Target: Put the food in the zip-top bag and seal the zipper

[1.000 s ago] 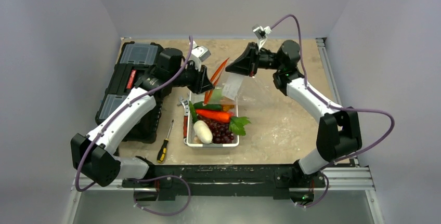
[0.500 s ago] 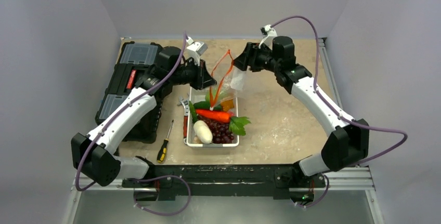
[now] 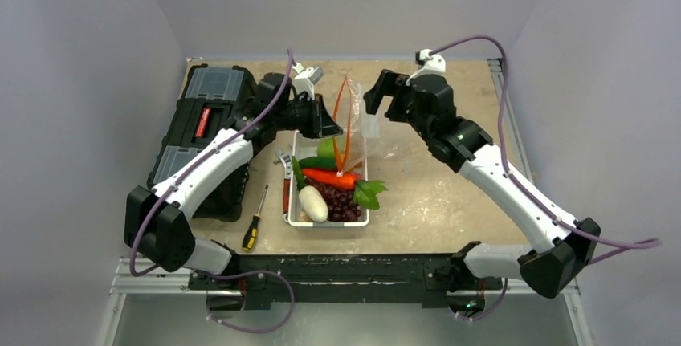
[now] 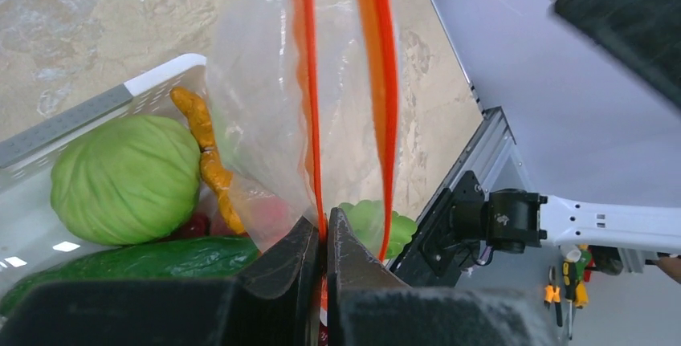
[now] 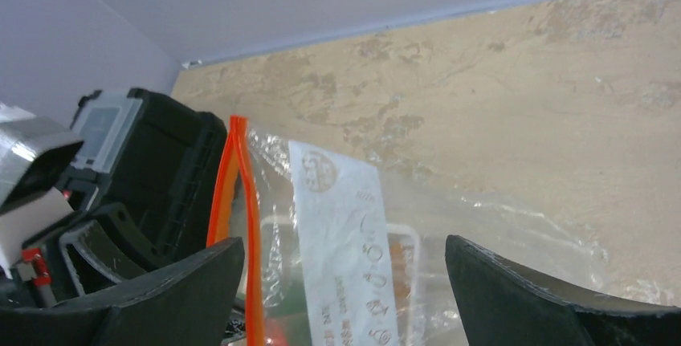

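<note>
Right pincer (image 3: pixel 385 94) has released and drawn back — left pincer (image 4: pixel 325 232) alone clamps the zipper (image 4: pixel 384 81); bag (image 4: pixel 257 105) could sag shut.

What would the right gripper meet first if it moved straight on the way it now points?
Probably the clear zip-top bag, at its white printed panel, hanging directly ahead of the open right gripper; depth is unclear.

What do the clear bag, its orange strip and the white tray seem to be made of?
The zip-top bag: thin, glossy clear plastic film; it wrinkles and is see-through. The zipper: probably firmer, opaque orange plastic. The tray: likely rigid matte white plastic, straight-rimmed.
</note>
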Robot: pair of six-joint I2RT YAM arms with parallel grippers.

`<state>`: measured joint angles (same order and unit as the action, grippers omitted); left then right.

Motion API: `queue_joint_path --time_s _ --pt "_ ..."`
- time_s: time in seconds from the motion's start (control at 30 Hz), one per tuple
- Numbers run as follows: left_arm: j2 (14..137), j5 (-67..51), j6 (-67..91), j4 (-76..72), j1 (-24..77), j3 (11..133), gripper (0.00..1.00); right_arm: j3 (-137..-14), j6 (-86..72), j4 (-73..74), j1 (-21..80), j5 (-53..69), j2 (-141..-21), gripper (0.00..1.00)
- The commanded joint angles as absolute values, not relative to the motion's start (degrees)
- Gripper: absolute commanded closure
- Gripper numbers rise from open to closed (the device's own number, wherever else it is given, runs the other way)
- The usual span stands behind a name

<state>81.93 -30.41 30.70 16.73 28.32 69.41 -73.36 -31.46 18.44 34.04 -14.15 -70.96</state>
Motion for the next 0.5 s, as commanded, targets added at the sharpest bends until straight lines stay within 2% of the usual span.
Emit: queue_joint_path --time_s 0.0,0.23,0.27,0.37,0.4,0.47 --pt "82.4 -32.9 33.7 12.2 28.7 68.8 1.00 -77.5 -30.2 21.9 40.8 -22.1 -74.8 0.01" --pt "83.0 -33.5 35.4 11.9 28.7 68.8 1.00 -79.3 -29.8 24.3 49.8 -36.0 -78.1 0.02" --pt "83.1 -33.4 35.5 11.9 28.7 68.8 1.00 -79.9 -29.7 24.9 51.2 -37.6 -79.3 0.05" --pt "83.2 -32.8 35.7 12.7 28.7 69.0 1.00 -81.3 -29.5 26.3 54.0 -43.5 -81.9 0.29" --pt "83.3 -32.5 35.8 13.0 28.7 69.1 1.00 -81.4 -29.4 26.4 55.0 -45.6 -82.5 0.33" --pt "83.2 -31.7 35.9 13.6 28.7 69.1 1.00 -81.8 -28.9 26.6 56.7 -49.1 -83.9 0.35"
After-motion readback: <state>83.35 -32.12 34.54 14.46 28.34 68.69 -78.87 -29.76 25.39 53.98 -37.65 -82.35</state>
